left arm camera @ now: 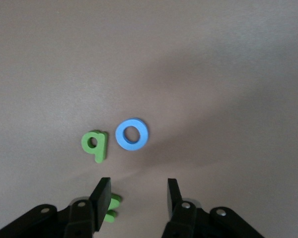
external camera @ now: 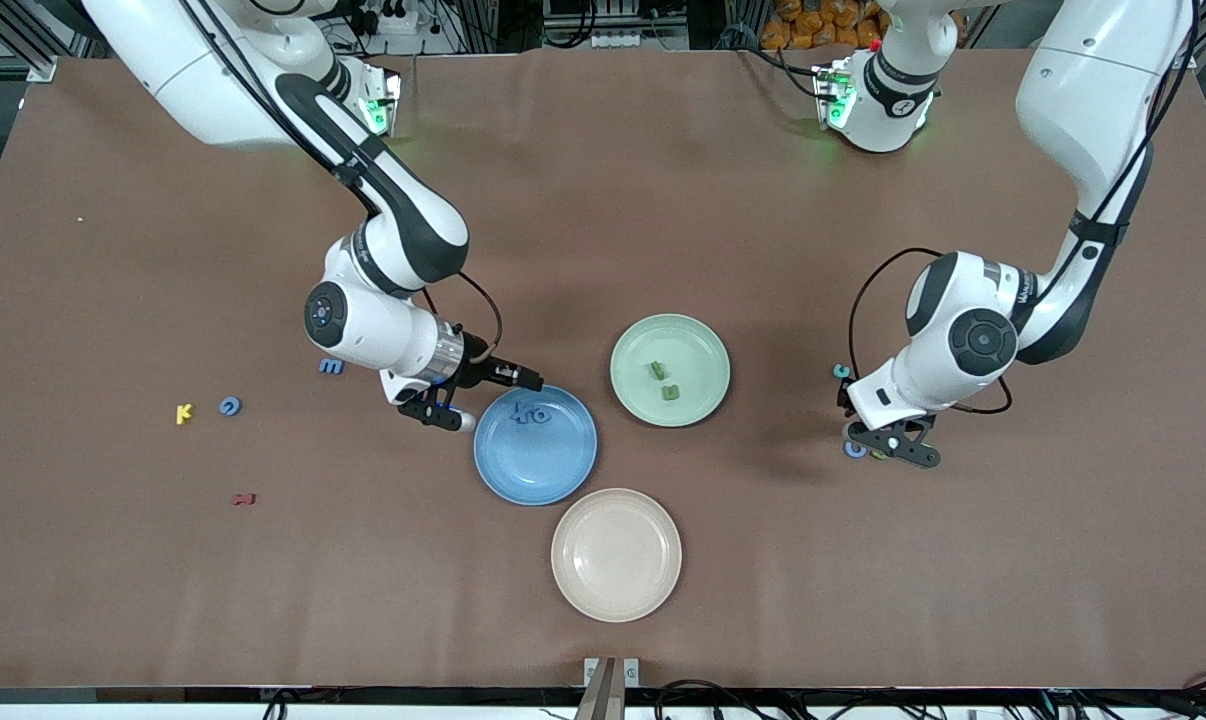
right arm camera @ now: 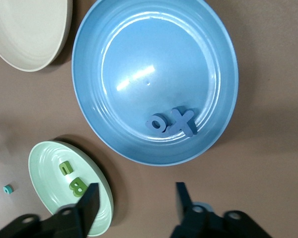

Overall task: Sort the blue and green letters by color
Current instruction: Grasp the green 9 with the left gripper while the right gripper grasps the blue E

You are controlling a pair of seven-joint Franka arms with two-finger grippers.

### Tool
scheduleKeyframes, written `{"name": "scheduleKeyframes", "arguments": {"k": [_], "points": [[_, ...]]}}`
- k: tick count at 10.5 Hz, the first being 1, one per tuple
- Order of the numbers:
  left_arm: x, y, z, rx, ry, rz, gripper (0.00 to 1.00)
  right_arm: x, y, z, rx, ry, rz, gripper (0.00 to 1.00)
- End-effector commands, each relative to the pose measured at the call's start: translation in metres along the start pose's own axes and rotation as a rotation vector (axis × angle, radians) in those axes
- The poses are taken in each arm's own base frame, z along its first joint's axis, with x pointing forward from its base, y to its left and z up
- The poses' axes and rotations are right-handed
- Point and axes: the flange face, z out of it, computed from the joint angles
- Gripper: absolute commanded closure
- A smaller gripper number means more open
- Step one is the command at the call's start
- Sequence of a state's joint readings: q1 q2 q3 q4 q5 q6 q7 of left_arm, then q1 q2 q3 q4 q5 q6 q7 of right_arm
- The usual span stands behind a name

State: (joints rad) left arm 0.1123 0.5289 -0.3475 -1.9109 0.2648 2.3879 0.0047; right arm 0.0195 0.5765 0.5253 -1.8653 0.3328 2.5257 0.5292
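From the front, three glossy round plates sit on the matte brown counter (external camera: 603,200): blue plate (external camera: 535,470) holding two blue letters (external camera: 533,413), green plate (external camera: 698,345) holding two green letters (external camera: 663,382), cream plate (external camera: 616,555).

The left wrist view shows the left claw (left arm camera: 139,196) open above a chunky green letter (left arm camera: 95,144) near a blue ring letter (left arm camera: 132,134).

The right wrist view shows the right claw (right arm camera: 136,201) open beside the blue plate's rim.

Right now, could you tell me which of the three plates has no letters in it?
The beige plate, nearest the front camera; the blue plate and green plate each hold two.
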Motion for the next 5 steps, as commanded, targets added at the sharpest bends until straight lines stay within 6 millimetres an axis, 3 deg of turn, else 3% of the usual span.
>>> {"name": "scheduleKeyframes", "arguments": {"k": [1,2,3,4,5], "points": [[0.002,-0.005,0.009,0.010,0.019,0.034,0.47,0.015,0.010,-0.007,-0.001,0.014,0.019,0.00],[0.002,-0.006,0.012,0.009,0.018,0.033,0.55,0.024,0.024,-0.010,-0.027,0.014,0.023,0.00],[0.003,-0.005,0.017,0.007,0.026,0.039,0.54,0.030,0.044,-0.010,-0.067,0.008,0.045,0.00],[0.004,-0.002,0.024,0.026,0.027,0.073,0.55,0.037,0.078,-0.011,-0.150,0.031,0.012,0.00],[0.007,-0.004,0.030,0.037,0.041,0.092,0.55,0.030,0.098,-0.009,-0.229,0.060,-0.054,0.00]]}}
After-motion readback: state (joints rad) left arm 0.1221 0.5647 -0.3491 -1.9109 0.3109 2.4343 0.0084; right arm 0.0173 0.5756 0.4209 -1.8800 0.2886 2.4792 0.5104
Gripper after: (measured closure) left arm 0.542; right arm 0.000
